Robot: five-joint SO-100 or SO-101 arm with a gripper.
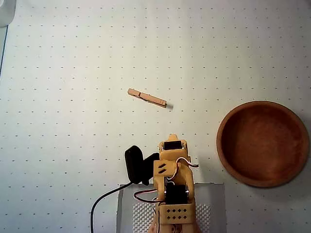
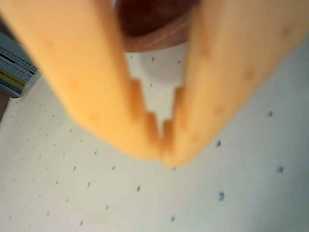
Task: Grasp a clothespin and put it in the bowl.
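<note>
The clothespin (image 1: 147,98) is a slim tan wooden stick lying flat on the dotted white mat, slightly slanted, in the middle of the overhead view. To the right sits the bowl (image 1: 263,143), round and reddish-brown with a thick rim and nothing inside. My orange arm (image 1: 173,179) is folded up at the bottom centre, well below the clothespin and left of the bowl. In the wrist view my gripper (image 2: 161,147) is shut, the tips of its fingers (image 2: 96,87) meeting with nothing between them. Part of the bowl (image 2: 154,29) shows blurred behind them. The wrist view does not show the clothespin.
The arm stands on a grey base plate (image 1: 216,194) at the bottom edge, with a black camera (image 1: 133,162) and its cable (image 1: 97,208) to the arm's left. A white object (image 1: 6,12) sits in the top left corner. A striped item (image 2: 14,72) lies at the wrist view's left edge.
</note>
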